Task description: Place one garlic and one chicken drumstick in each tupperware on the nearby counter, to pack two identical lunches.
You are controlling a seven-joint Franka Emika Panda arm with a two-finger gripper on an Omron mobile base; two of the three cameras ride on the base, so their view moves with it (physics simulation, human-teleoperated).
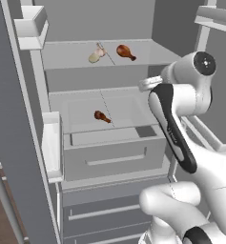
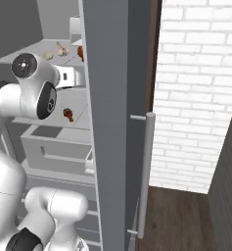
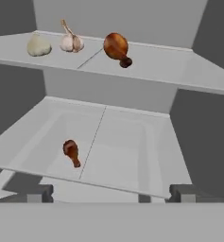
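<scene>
Two garlic bulbs lie on the fridge's upper shelf (image 3: 156,66): a beige one (image 3: 38,46) and a white one with a stalk (image 3: 71,41), (image 1: 96,55). A chicken drumstick (image 3: 117,48), (image 1: 126,52) rests to their right on the same shelf. A second, smaller-looking drumstick (image 3: 71,151), (image 1: 102,116) lies on the lower shelf. My gripper (image 3: 112,193) is open and holds nothing. It hovers in front of the lower shelf's front edge, well short of both drumsticks. The tupperware and the counter are out of view.
The open fridge door (image 2: 112,122) with its bar handle (image 2: 144,171) stands close on the right of the arm. Door bins (image 1: 51,143) hang at the left. A closed drawer (image 1: 114,155) sits under the lower shelf. A white brick wall (image 2: 196,88) lies beyond.
</scene>
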